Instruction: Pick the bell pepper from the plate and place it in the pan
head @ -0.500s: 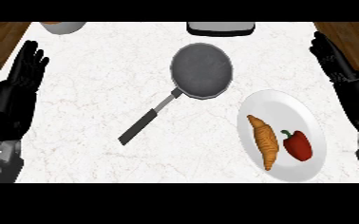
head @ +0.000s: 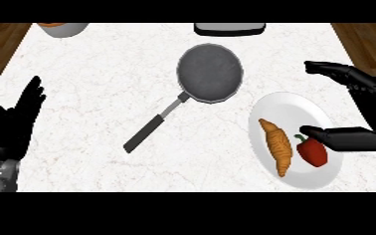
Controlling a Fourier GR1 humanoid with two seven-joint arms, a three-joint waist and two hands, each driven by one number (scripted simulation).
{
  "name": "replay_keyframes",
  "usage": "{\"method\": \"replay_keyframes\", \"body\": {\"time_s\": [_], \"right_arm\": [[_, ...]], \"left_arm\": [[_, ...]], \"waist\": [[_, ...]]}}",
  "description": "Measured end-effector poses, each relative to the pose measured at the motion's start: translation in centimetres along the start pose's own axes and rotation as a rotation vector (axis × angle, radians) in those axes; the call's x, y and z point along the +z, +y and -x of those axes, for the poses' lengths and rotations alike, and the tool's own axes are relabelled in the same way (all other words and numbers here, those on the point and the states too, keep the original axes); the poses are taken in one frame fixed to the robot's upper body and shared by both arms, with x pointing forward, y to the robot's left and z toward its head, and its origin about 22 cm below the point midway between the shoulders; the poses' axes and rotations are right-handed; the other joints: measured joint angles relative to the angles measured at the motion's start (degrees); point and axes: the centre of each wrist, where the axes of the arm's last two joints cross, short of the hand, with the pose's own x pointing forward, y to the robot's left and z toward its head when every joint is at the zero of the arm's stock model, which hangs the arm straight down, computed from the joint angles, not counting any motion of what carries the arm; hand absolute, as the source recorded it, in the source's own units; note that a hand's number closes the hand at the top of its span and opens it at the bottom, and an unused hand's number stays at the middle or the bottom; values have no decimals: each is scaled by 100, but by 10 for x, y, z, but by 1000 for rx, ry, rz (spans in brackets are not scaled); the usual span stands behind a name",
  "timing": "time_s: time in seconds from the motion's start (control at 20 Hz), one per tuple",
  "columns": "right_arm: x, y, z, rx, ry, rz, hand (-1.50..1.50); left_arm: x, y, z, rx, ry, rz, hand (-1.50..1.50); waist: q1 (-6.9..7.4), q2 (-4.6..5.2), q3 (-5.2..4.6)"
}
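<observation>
Black L hand [head: 21, 124] (grey forearm), black R hand [head: 352, 107].

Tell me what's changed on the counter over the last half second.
The right hand has swung in from the right edge over the plate; its thumb now reaches the bell pepper, fingers spread above, nothing gripped yet. The left hand has dropped lower at the left edge, open. Pan, croissant and pepper lie as before.

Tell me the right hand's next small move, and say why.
Probably close the right hand round the red bell pepper: its thumb already lies beside the pepper on the white plate, its fingers are spread above, and nothing is grasped yet. The croissant lies clear, and the pan holds nothing.
</observation>
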Motion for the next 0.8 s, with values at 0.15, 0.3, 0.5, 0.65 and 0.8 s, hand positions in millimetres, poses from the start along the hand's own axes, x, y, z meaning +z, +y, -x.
{"method": "replay_keyframes", "body": {"time_s": [0.15,0.3,0.5,0.65,0.8], "right_arm": [[29,1,39,-194,30,140,-150],[65,-12,69,-277,-12,155,-150],[98,-40,83,-246,-49,76,-150],[102,-67,70,-141,-22,23,-150],[94,-87,50,12,24,-62,-150]], "left_arm": [[0,5,13,-22,72,-10,0],[-5,5,20,-38,109,-4,0],[-7,3,29,-52,132,11,0],[-12,2,29,-56,142,11,0],[-13,1,29,-66,146,11,0]], "waist": [[-28,30,22],[-6,12,16],[66,-20,5],[75,-38,-3],[81,-50,-10]]}}
